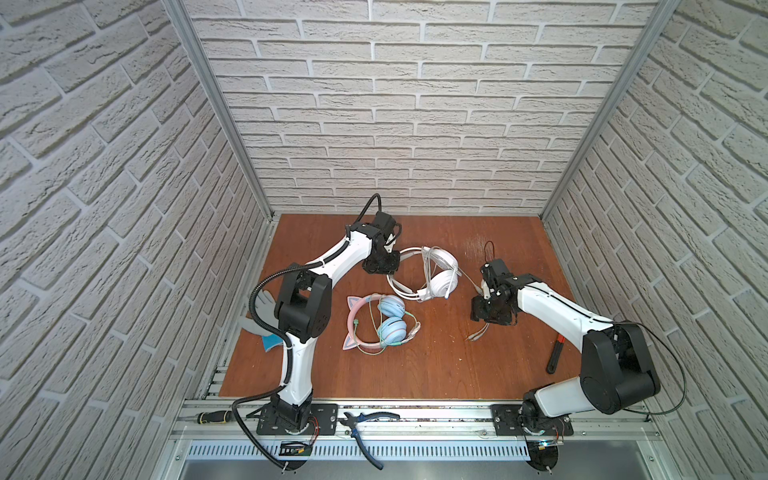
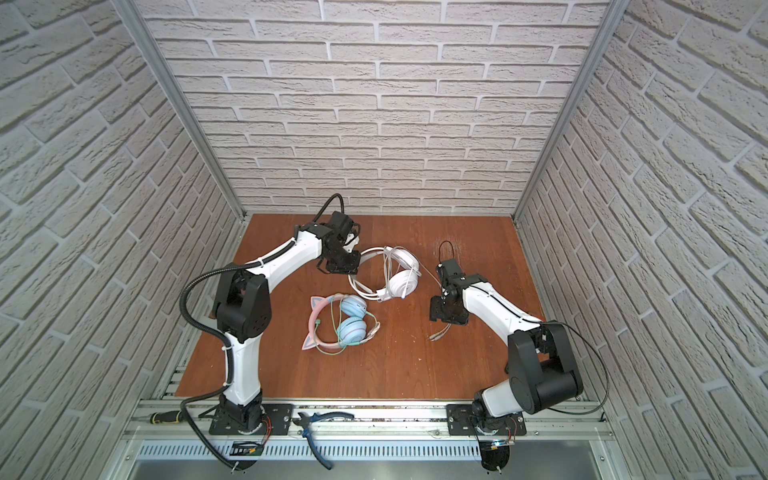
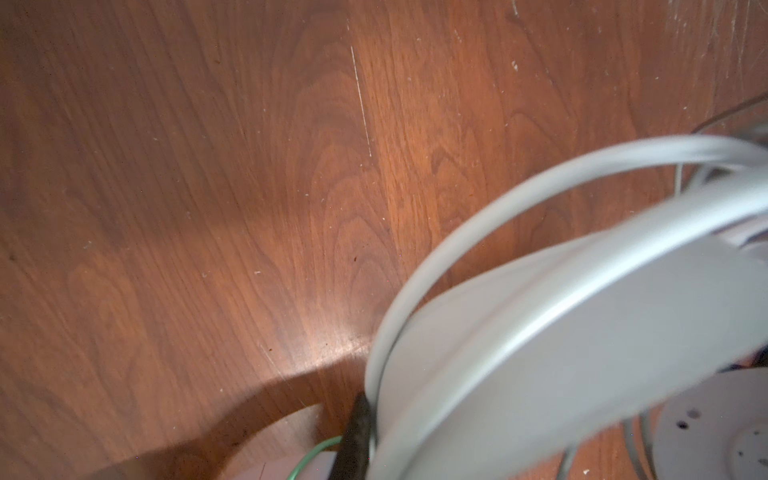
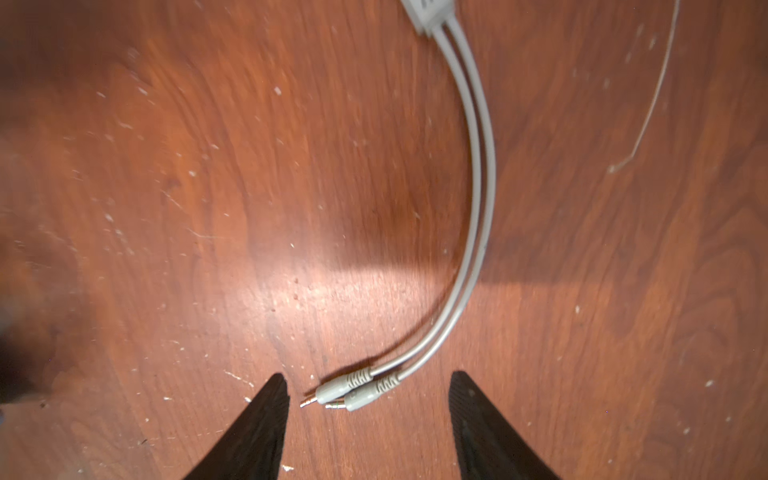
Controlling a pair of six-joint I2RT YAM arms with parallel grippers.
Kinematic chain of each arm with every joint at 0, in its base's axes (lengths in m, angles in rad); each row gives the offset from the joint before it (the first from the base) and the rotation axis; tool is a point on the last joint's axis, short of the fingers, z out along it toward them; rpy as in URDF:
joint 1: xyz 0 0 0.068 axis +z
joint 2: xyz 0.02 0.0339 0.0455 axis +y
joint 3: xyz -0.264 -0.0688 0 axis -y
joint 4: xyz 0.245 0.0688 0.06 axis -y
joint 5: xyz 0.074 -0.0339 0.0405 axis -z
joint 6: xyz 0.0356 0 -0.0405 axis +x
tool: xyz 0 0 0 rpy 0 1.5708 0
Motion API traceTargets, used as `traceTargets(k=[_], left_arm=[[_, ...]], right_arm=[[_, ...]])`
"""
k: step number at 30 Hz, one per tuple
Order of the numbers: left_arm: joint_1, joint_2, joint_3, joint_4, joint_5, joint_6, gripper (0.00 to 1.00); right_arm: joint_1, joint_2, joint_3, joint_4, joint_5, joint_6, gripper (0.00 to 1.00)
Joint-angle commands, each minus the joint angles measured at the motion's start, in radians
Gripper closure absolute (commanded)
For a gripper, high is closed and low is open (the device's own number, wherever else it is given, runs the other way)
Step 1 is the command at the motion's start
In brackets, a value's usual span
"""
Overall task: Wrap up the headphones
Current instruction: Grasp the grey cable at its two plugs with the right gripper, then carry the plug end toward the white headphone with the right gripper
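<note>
White brick-patterned walls close in a reddish-brown wooden worktop (image 1: pixel 415 374), scuffed and speckled with pale marks. Two pairs of headphones lie near its middle.

In both top views the white headphones (image 1: pixel 442 282) (image 2: pixel 401 282) sit toward the back, with several turns of white cable (image 1: pixel 428 266) hanging over the band next to the cups. The left gripper (image 1: pixel 380 266) (image 2: pixel 340 264) is at the far side of their headband (image 3: pixel 582 332). In the left wrist view the band fills the lower right of the frame, blurred and close, and one dark finger (image 3: pixel 357 432) shows against its thin outer wire. The fingers are pressed together and seem to be pinching that wire, though the contact itself is mostly hidden.

The pink cat-ear headphones (image 1: pixel 392 328) (image 2: pixel 352 328) lie just in front of the white pair, apart from both grippers. Their light-blue cups sit one behind the other, and the greenish cord (image 1: pixel 374 349) loops around them.

The right gripper (image 1: pixel 490 313) (image 2: pixel 446 313) (image 4: pixel 370 378) is to the right of the white pair, pointing down at the worktop. Its fingers (image 4: pixel 257 436) are spread wide and hold nothing. The loose end of the white cable (image 4: pixel 478 187) runs out from the white pair to this spot, splits in two and ends in twin plugs (image 4: pixel 353 392) (image 1: pixel 473 336). The plugs lie flat on the wood, between the two fingertips in the right wrist view.

A grey glove (image 1: pixel 262 311) lies at the left edge. A red-and-black tool (image 1: pixel 555 355) rests near the right arm, and pliers (image 1: pixel 365 432) and a screwdriver (image 1: pixel 212 416) sit on the front rail.
</note>
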Motion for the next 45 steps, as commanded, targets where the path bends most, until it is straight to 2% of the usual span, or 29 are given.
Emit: traceTargets(k=[1,9,21,28,36,45], left_arm=[[0.005,-0.058,0.009,0.062,0.043,-0.012,1.0],[0.006,-0.06,0.003,0.066,0.046,-0.002,1.0],[0.005,-0.065,-0.014,0.079,0.043,-0.01,1.0],[0.005,-0.065,-0.014,0.082,0.043,-0.019,1.0],[0.004,-0.061,-0.009,0.079,0.035,-0.039,1.0],[0.004,-0.055,-0.001,0.079,0.019,-0.066,1.0]], right_arm=[[0.021,-0.025,-0.052,0.028,0.059,0.124,0.36],[0.041,-0.035,-0.122,0.11,0.052,0.241,0.48],[0.099,-0.037,-0.208,0.136,0.047,0.333,0.53],[0.124,0.014,-0.224,0.151,0.045,0.313,0.68],[0.148,0.003,-0.237,0.128,0.055,0.258,0.93],[0.183,-0.07,-0.16,-0.01,0.104,0.16,0.95]])
